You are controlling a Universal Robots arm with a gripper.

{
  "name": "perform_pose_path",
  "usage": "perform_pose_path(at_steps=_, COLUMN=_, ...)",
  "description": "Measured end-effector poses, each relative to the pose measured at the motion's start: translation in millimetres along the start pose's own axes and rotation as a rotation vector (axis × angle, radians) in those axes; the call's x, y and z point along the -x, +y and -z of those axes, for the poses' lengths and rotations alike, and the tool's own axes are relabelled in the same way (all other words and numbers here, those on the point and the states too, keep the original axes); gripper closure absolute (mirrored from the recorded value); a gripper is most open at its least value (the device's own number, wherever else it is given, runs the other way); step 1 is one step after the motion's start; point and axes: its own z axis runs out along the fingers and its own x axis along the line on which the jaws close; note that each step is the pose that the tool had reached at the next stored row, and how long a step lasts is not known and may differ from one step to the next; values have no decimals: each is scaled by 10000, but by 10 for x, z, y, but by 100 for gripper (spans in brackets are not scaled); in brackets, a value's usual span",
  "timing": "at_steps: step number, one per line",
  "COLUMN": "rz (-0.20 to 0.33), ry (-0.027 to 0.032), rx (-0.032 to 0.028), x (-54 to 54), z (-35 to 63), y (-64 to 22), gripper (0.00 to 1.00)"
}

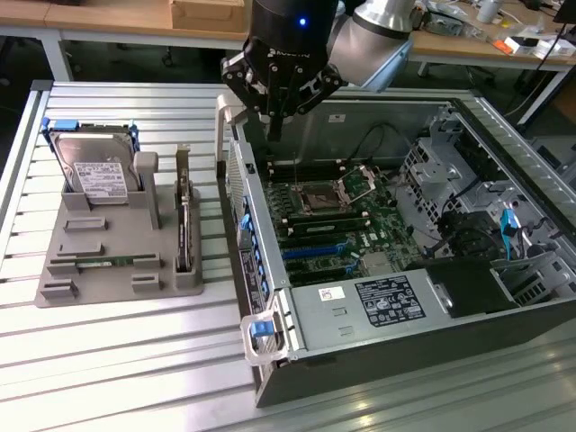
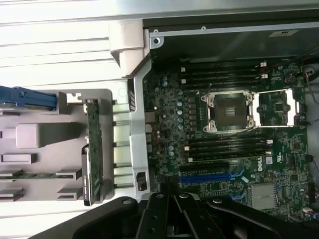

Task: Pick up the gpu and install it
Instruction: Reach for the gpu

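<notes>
**Hand [image 1: 274, 133] clenched on nothing, hanging over the open computer case [image 1: 360, 358].**
Beneath it lies the motherboard [image 1: 335, 227]; the case wall [image 1: 236, 175] stands between hand and grey holder [image 1: 108, 263] on the table [image 1: 117, 360], which carries a hard drive [image 1: 94, 171] and the gpu [image 1: 184, 229], a thin green card upright on edge.

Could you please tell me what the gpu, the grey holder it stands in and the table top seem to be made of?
The gpu: green circuit board, probably fibreglass laminate, going by its colour and flat thin edge. The grey holder: matte, uniform grey, blocky shapes, likely plastic. The table top: ribbed silvery slats with a soft sheen, apparently aluminium.
</notes>
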Motion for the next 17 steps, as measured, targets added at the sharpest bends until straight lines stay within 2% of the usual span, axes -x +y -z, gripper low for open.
perform_pose_path(at_steps=6, rz=0, ry=-1, rx=1, x=-176, z=5, y=-13, gripper=89)
perform_pose_path(at_steps=17, rz=-1, ry=-1, rx=1, x=-426, z=12, y=-32, gripper=89)
